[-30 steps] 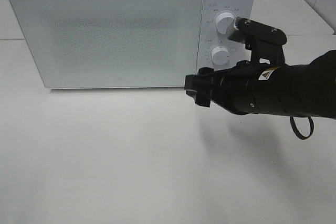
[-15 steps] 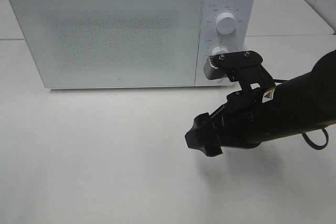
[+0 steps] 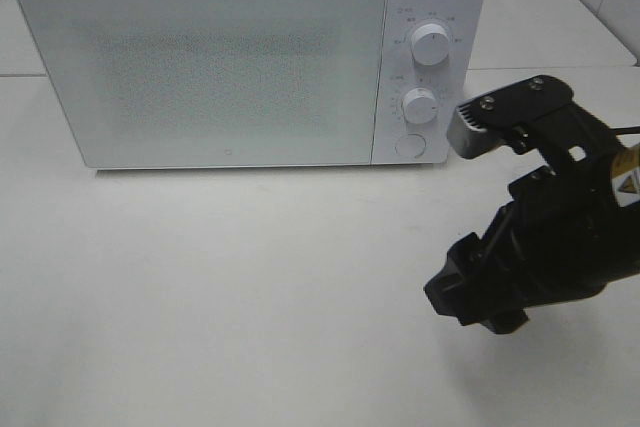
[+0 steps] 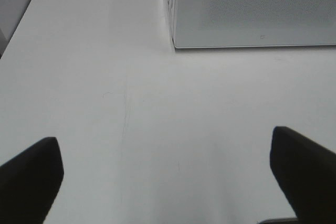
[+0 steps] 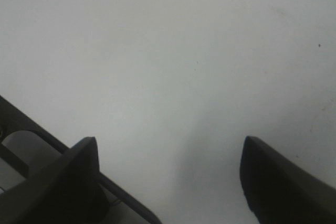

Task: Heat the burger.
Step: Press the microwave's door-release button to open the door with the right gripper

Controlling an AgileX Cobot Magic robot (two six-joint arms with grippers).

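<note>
The burger is out of view in every frame. A white microwave (image 3: 200, 57) stands at the back of the table with its door closed; its lower front corner also shows in the left wrist view (image 4: 252, 9). My right gripper (image 3: 466, 293) hangs over the bare table in front of and to the right of the microwave, pointing down and left. In the right wrist view the right gripper (image 5: 169, 148) is open with only white tabletop between its fingers. My left gripper (image 4: 164, 140) is open too, empty, over the table left of the microwave.
On the microwave's right panel sit an upper knob (image 3: 431, 43), a lower knob (image 3: 420, 105) and a round button (image 3: 408, 145). The white table (image 3: 200, 297) stretches out in front. A seam in the tabletop runs behind the microwave at the left.
My right arm has drawn back from the microwave's control panel, moving down and to the right toward the table's front. Its jaws have stayed open. The microwave has not changed.
</note>
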